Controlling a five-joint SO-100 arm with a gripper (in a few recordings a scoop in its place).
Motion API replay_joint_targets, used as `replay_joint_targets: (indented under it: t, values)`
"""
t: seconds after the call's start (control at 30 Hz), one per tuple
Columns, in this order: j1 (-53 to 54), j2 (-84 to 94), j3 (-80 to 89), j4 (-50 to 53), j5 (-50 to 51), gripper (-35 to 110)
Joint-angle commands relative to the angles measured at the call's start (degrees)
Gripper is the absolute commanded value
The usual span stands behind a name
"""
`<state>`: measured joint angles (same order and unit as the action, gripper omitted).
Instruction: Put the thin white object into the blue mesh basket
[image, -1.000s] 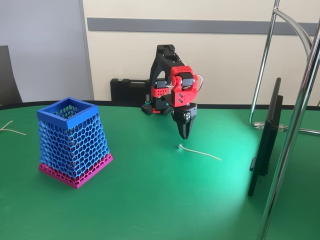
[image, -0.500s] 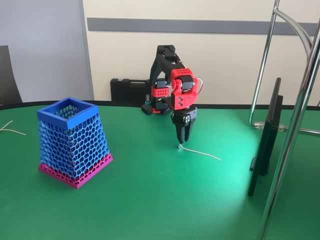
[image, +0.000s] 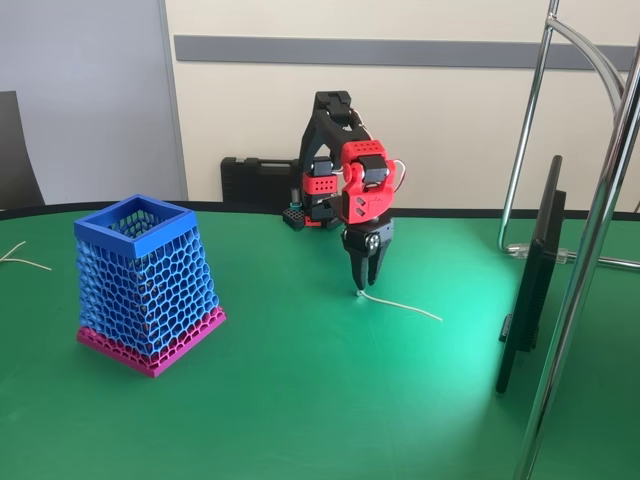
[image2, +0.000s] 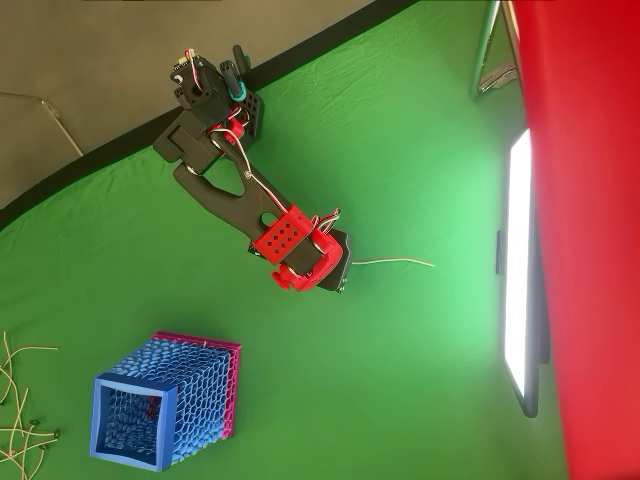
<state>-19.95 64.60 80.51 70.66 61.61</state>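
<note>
Gripper (image: 363, 287) pointing down, jaws parted, tips at the looped end of the thin white object (image: 400, 304), which lies flat on the green worktop (image: 320, 400). Blue mesh basket (image: 145, 283) stands upright, well apart to the left in the fixed view.

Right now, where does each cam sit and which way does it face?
Fixed view: stands well above table height at the near table edge, facing the wall; shows the whole red-and-black arm, its pincer lowered at the looped end of the thin white strip, jaws slightly apart.
Overhead view: hangs above the green table, looking straight down; shows the arm from base to wrist, which covers the pincer.
Shared: the arm, the strip, the tall blue honeycomb-mesh basket with pink base, the flat black screen.
</note>
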Motion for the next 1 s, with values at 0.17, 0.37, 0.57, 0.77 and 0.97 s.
replay_joint_targets:
  t: [0.17,0.37,0.57,0.77,0.97]
  values:
    - [1.1,-0.8,-1.8,0.9,0.5,14]
    - [1.8,-1.6,-2.8,1.7,0.4,14]
    - [2.2,-2.5,-3.6,2.5,-0.2,14]
    - [2.6,-3.4,-3.7,2.5,-0.7,13]
    - [2.3,-2.4,-3.3,2.3,-0.9,13]
